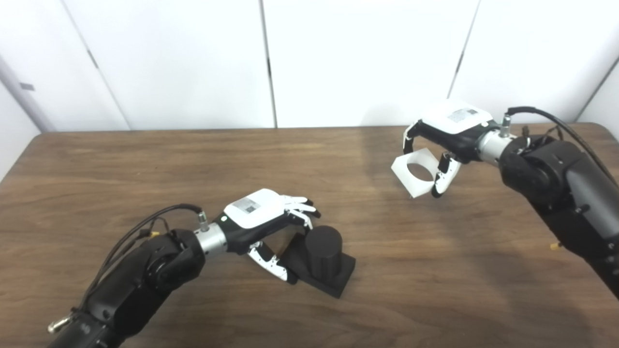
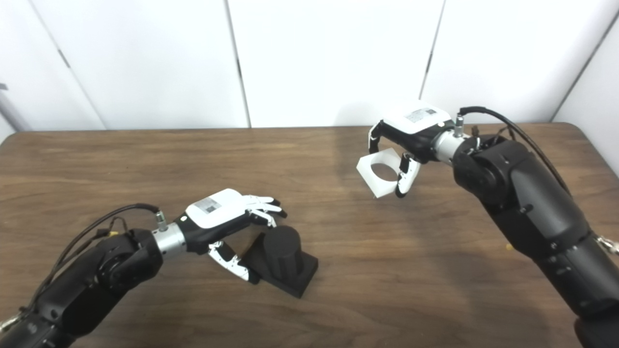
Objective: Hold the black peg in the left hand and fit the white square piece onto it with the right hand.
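1. Black peg point(image 1: 323, 251) — a short upright cylinder on a square base, standing on the table point(image 1: 145, 159) toward the near edge, left of centre; its axis points straight up.
2. Left hand point(image 1: 263, 212) sits just beside the peg, fingers spread by its far left side and thumb low at the base — whether it actually grips, I cannot tell.
3. White square piece point(image 1: 416, 171) is grasped in the right hand point(image 1: 447, 140), lifted off the tabletop toward the far right corner, well apart from the peg.
4. Its round hole faces the camera, tilted — it likely needs levelling before it is brought over the peg.
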### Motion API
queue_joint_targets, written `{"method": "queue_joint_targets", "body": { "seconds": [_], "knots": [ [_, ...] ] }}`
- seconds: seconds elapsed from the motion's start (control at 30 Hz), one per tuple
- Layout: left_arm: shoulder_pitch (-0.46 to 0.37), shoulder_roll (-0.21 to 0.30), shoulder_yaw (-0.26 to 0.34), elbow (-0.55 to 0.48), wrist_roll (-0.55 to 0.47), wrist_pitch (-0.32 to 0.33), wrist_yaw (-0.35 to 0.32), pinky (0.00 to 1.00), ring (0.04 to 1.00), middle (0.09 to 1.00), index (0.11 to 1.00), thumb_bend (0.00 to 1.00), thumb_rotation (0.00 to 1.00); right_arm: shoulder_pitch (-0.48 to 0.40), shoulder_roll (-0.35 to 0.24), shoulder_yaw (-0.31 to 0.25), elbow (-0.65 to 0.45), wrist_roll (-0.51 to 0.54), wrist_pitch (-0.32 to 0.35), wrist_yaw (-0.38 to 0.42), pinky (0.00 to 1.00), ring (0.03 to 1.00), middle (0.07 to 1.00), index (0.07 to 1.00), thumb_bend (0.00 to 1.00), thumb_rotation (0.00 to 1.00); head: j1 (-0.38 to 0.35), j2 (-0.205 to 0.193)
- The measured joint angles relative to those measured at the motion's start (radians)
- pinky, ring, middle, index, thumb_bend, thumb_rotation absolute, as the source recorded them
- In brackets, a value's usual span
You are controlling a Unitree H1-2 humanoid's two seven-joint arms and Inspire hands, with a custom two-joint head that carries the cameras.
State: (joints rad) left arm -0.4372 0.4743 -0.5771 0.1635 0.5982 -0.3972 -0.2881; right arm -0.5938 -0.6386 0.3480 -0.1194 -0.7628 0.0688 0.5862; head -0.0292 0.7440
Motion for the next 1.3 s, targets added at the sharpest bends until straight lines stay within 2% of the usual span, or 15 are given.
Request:
{"method": "queue_joint_targets", "body": {
  "seconds": [0.27, 0.37, 0.57, 1.0, 1.3],
  "knots": [
    [-0.004, -0.023, 0.006, 0.000, 0.010, 0.016, -0.004, 0.87, 0.941, 0.895, 0.490, 0.52, 0.06, 0.000, 0.002, 0.008, -0.067, 0.032, -0.072, 0.034, 0.67, 0.773, 0.731, 0.477, 0.52, 0.13, 0.031, 0.005],
    [-0.009, -0.028, 0.006, 0.000, 0.025, 0.022, -0.006, 0.86, 0.936, 0.894, 0.490, 0.52, 0.06, -0.003, 0.015, 0.008, -0.108, 0.041, -0.078, 0.049, 0.67, 0.772, 0.732, 0.477, 0.52, 0.13, 0.029, 0.005],
    [-0.008, -0.033, 0.006, 0.001, 0.026, 0.021, -0.005, 0.86, 0.932, 0.893, 0.489, 0.52, 0.06, -0.021, 0.039, 0.007, -0.181, 0.064, -0.077, 0.102, 0.72, 0.787, 0.738, 0.476, 0.52, 0.13, 0.028, 0.005],
    [-0.009, -0.035, 0.006, 0.003, 0.028, 0.021, -0.006, 0.89, 0.945, 0.897, 0.490, 0.52, 0.06, -0.034, 0.069, -0.001, -0.318, 0.125, -0.067, 0.205, 0.75, 0.796, 0.742, 0.476, 0.52, 0.13, 0.025, 0.012],
    [-0.009, -0.038, 0.006, 0.002, 0.029, 0.023, -0.007, 0.88, 0.945, 0.896, 0.489, 0.52, 0.06, -0.041, 0.120, -0.003, -0.403, 0.158, -0.017, 0.276, 0.76, 0.793, 0.740, 0.477, 0.52, 0.13, 0.023, 0.021]
  ]
}}
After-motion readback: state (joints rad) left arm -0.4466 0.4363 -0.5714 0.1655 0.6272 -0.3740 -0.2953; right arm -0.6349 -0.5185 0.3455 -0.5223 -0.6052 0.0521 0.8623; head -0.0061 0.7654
